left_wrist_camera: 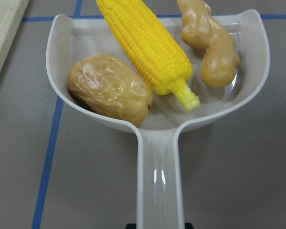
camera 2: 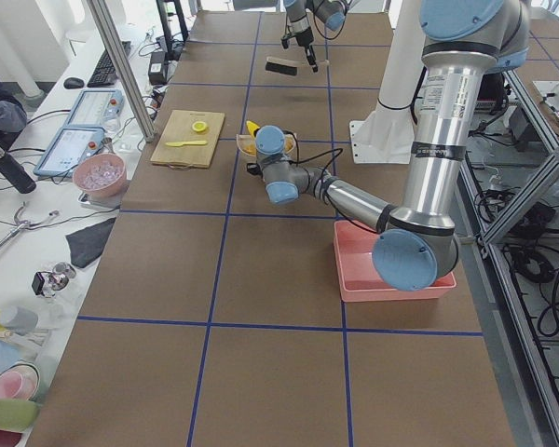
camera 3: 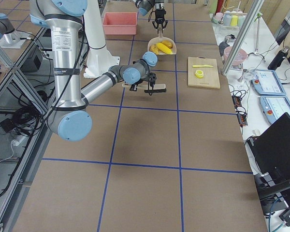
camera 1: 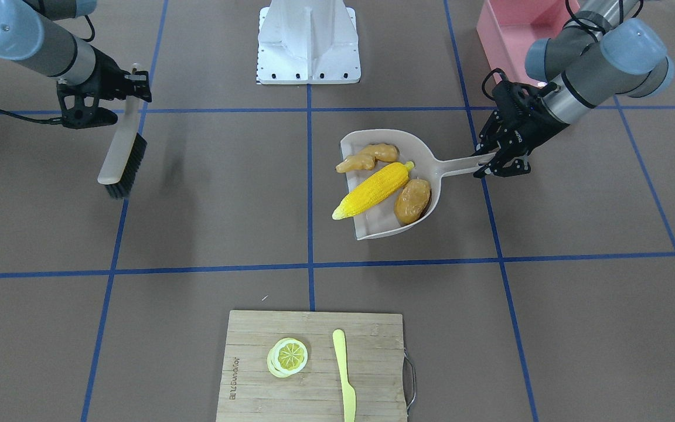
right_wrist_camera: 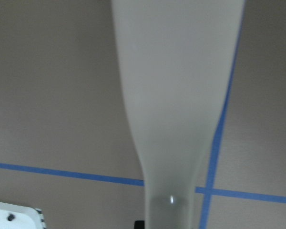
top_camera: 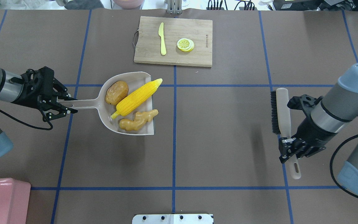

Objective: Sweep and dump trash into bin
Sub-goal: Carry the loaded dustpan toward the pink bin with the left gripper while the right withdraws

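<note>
Starting at the bottom left corner of the overhead view, the pink bin [top_camera: 5, 186] sits nearest the robot, on the left arm's side (handy for that arm to tip into). Further up, at the left edge, the left gripper [top_camera: 67, 106] is clamped on the handle end of the dustpan [top_camera: 135, 81], which carries all three pieces of trash: potato [top_camera: 117, 92], corn [top_camera: 137, 97] and ginger [top_camera: 137, 120]. The corn's tip pokes past the open lip, so I judge the pan is held about level to stop anything rolling out. It hangs clear of the table. At mid-right, well apart, the right gripper [top_camera: 291, 146] is closed around the handle of the brush [top_camera: 281, 109], still moving aside, probably to leave the way to the bin free. Farthest, at top centre, the cutting board [top_camera: 172, 57] holds a lemon slice [top_camera: 185, 44] and a knife [top_camera: 162, 43], neither being trash.
</note>
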